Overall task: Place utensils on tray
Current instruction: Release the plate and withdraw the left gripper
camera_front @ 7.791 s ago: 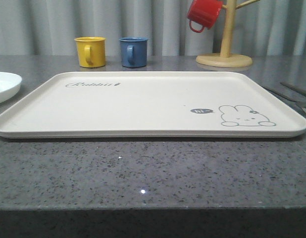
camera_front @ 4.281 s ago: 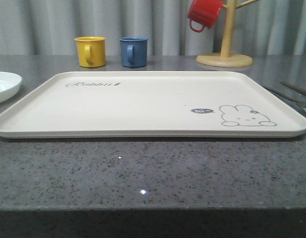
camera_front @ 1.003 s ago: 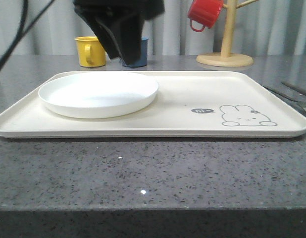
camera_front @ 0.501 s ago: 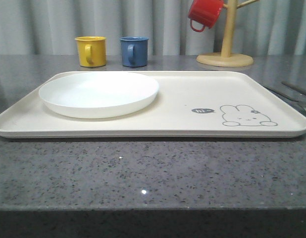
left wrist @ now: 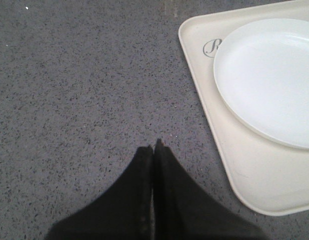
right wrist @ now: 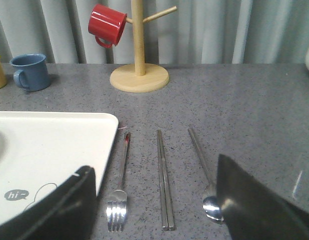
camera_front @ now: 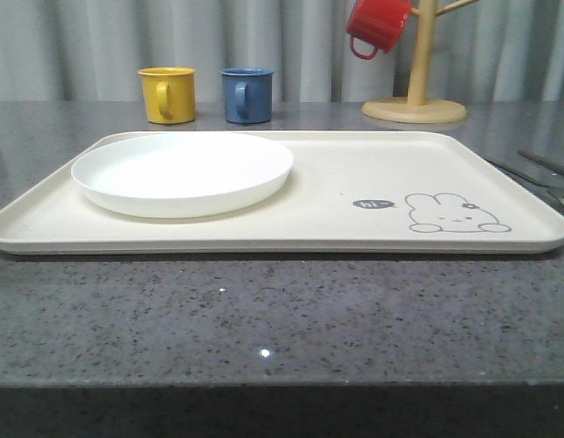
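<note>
Front view checked first: cream tray [camera_front: 355, 182] lying flat on grey tabletop [camera_front: 264, 319], white plate [camera_front: 182, 173] seated on its left half, right half bare apart from printed rabbit. No cutlery anywhere on tray surface. Yellow mug [camera_front: 167, 94] and blue mug [camera_front: 245, 94] standing behind tray, red mug [camera_front: 377, 26] hung on wooden mug tree [camera_front: 419, 64].

Right wrist view consulted for utensils: fork [right wrist: 120, 192], chopsticks [right wrist: 163, 180] and spoon [right wrist: 204, 170] laid side by side on tabletop, just beside tray's right edge, none touching it. Fork nearest tray, chopsticks in middle, spoon farthest, its bowl partly hidden behind one finger. Right gripper [right wrist: 154, 210] held above cutlery, fingers [right wrist: 254, 205] spread wide, nothing between them, roughly straddling the three pieces.

Left wrist view: left gripper [left wrist: 153, 150] over bare tabletop beside tray's left corner, fingers [left wrist: 139, 200] pressed together, holding nothing.

Judged progress on utensil placement: none of the three pieces transferred; all three outstanding. Plate taking up left half, so free right half judged the likely landing zone. Right arm judged better placed for the pick, with fork the closest candidate. Thin flat metal on hard stone judged awkward to pinch; slip or skid possible.
</note>
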Controlling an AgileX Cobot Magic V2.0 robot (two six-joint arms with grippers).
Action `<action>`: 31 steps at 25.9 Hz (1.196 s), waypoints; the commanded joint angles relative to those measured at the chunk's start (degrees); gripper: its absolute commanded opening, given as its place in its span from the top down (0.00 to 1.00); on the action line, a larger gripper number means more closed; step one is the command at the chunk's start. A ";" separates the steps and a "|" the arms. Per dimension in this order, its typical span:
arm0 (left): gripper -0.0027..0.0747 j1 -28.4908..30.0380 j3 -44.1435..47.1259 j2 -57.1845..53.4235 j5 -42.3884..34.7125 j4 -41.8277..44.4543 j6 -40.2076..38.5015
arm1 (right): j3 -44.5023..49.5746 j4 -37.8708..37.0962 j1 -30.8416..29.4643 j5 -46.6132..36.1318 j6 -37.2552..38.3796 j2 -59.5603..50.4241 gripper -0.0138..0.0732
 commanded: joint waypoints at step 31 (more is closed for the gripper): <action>0.99 -0.05 16.70 -37.82 -14.77 0.00 -0.41 | -2.10 0.13 -0.47 -4.34 -0.76 0.89 0.23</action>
